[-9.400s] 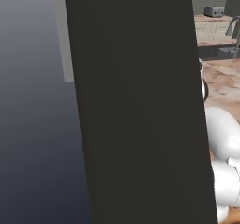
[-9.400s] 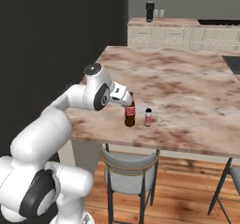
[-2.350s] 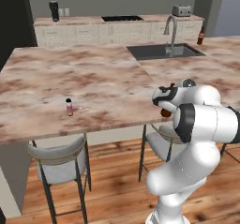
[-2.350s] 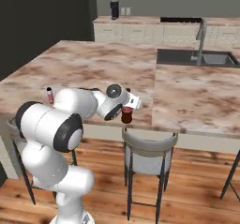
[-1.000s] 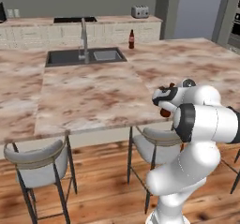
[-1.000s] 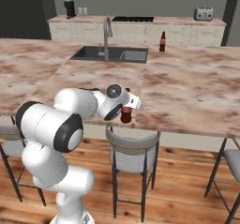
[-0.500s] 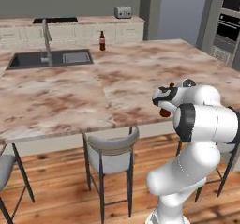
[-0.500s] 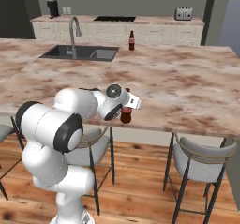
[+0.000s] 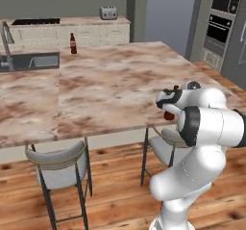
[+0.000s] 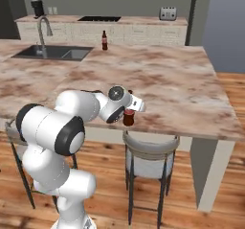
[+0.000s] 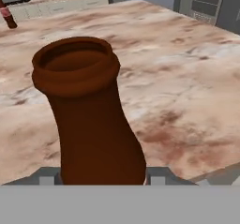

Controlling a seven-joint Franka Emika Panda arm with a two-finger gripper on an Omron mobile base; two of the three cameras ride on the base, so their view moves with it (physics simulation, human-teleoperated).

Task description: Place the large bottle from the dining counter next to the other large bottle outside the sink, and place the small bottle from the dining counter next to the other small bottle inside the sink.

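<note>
Hand view puts the large bottle [image 11: 89, 115] right at the lens, its brown neck rising between the gripper [image 11: 101, 176] fingertips, which press its sides — the hand is clenched on it. From the right base view the same large bottle [image 10: 128, 117] hangs at the near edge of the dining counter [image 10: 182, 86], tucked close to the arm. Since half a second ago the whole scene has slid across both base views: the base is driving along the counter while the arm's pose holds, and the sink [image 9: 30, 61] now sits far to the left. The other large bottle [image 9: 73, 44] stands on the far side of the stone, right of the basin and outside it. Carrying looks well under way; the set-down beside that bottle is not yet begun — and the small bottle's turn comes after
</note>
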